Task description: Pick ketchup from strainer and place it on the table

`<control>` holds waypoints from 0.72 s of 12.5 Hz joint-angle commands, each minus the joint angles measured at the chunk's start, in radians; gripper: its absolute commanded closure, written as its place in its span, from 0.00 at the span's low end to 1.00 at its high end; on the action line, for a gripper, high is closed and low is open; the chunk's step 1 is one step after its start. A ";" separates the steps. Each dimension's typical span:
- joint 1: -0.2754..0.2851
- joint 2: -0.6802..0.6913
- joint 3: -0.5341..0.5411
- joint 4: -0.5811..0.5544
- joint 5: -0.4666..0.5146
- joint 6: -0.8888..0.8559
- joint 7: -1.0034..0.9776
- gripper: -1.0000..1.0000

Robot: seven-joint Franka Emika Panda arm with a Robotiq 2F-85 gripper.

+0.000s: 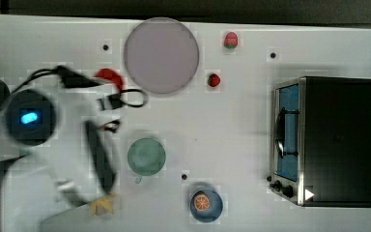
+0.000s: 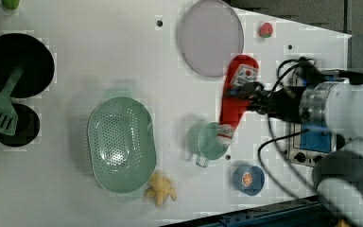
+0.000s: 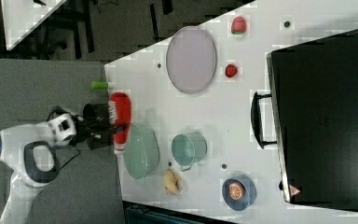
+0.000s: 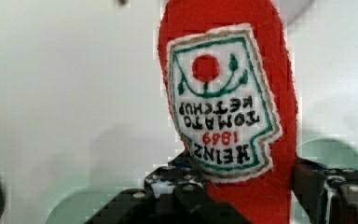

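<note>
The hand (image 4: 242, 196) clamps the ketchup (image 4: 228, 93) aloft, beside the green cup (image 2: 208, 140).

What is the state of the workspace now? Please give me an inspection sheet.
Surface: white table with small dark holes.
Job's things: ketchup held in the air, out of the strainer, which is empty.
Clutter: grey plate, green cup, two strawberries, blue bowl with orange slice, toaster oven, black pots and green spatula, yellow toy.
Grippers: gripper shut on the ketchup.
Cables: black cables on the wrist.
Surroundings: dark floor.
</note>
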 commanded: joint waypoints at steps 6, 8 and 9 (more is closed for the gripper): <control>-0.087 0.068 -0.287 -0.093 0.000 0.005 -0.080 0.44; -0.088 0.108 -0.316 -0.120 0.000 0.038 -0.088 0.44; -0.088 0.134 -0.323 -0.137 0.000 0.055 -0.088 0.44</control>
